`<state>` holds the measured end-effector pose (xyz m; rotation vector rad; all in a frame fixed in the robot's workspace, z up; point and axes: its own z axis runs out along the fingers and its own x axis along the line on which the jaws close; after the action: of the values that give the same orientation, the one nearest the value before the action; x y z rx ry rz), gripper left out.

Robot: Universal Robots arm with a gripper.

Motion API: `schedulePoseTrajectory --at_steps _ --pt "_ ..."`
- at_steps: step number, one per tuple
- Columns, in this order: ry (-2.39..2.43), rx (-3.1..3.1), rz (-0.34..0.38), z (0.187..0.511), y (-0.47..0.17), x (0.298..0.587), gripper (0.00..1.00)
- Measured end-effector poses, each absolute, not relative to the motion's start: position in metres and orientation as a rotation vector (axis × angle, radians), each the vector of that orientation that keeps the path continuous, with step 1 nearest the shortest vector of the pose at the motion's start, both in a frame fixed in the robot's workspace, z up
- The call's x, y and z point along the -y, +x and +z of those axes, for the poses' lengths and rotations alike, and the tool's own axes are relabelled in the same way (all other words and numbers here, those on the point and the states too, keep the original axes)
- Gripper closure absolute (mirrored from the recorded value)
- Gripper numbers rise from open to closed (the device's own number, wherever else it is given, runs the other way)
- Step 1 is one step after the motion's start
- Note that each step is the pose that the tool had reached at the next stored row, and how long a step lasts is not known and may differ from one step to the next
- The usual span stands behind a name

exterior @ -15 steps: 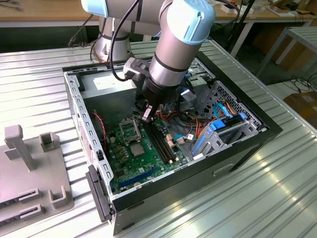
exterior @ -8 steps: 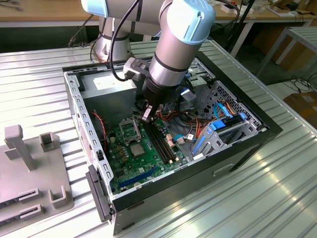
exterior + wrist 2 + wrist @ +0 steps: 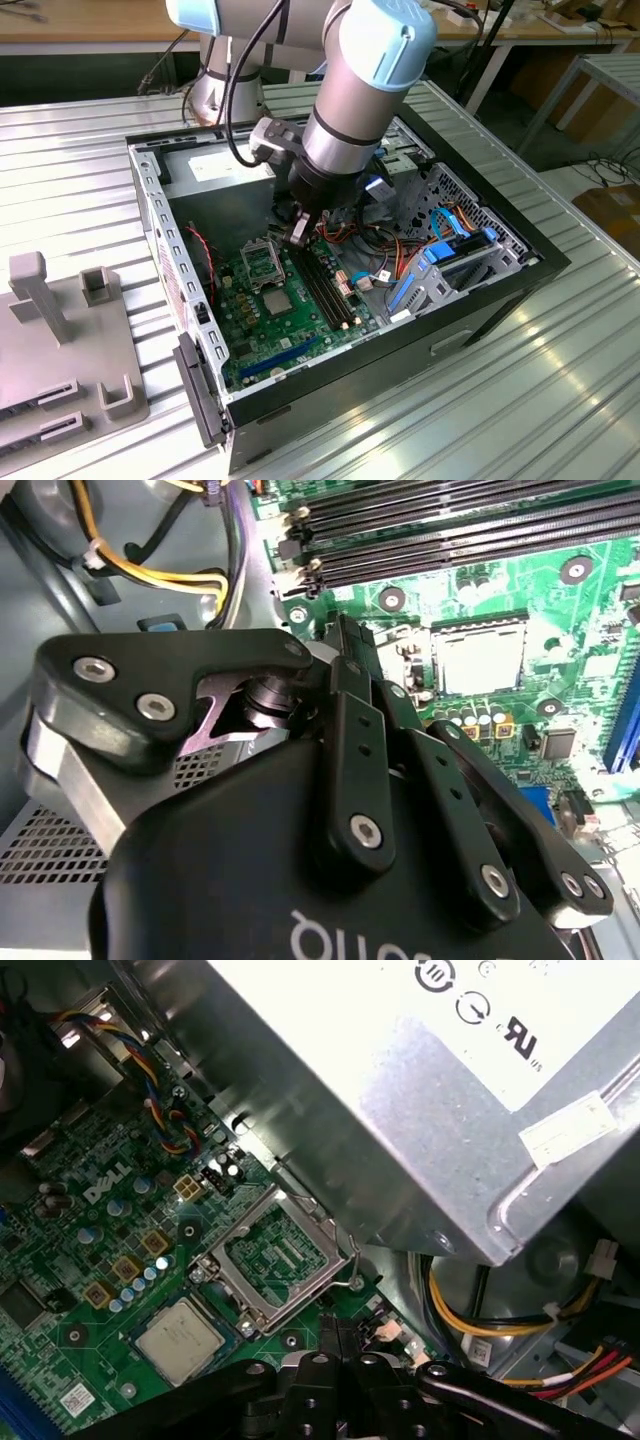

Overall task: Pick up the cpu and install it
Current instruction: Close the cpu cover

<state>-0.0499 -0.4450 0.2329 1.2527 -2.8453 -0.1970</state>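
In the exterior view, a grey plastic fixture (image 3: 60, 330) stands on the ribbed metal table (image 3: 570, 390) at about eight o'clock. An open computer case (image 3: 400, 375) lies on its side in the middle of the table. Inside the case, a grey power supply box (image 3: 215, 172) sits at about eleven o'clock, with the green motherboard (image 3: 255, 345) below it toward six. The cpu (image 3: 275, 300) lies flat in its socket on the board, its silvery top showing in both wrist views (image 3: 478, 658) (image 3: 180, 1338). The hollow metal socket frame (image 3: 262, 260) is swung up and open, just beside the cpu at its twelve o'clock, and the first wrist view (image 3: 275, 1260) shows it tilted the same way. The hand (image 3: 297, 238) hangs over the board at about one o'clock from the cpu and apart from it. In both wrist views (image 3: 340, 632) (image 3: 348, 1335) its fingers are drawn narrow, with nothing held between them. The black memory slots (image 3: 325, 290) run past the hand toward five o'clock. A tangle of coloured cables (image 3: 385, 255) lies at about three o'clock, and a blue drive bracket (image 3: 440, 265) sits beyond it.
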Motion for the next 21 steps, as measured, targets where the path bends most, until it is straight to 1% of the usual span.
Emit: schedulePoseTrajectory --at_steps 9,14,21 --pt "1.279 2.844 -0.230 0.228 -0.050 0.445 0.89" --pt "1.289 2.851 -0.274 0.226 -0.050 0.447 0.89" --pt "1.292 2.856 -0.300 0.220 -0.049 0.447 0.89"
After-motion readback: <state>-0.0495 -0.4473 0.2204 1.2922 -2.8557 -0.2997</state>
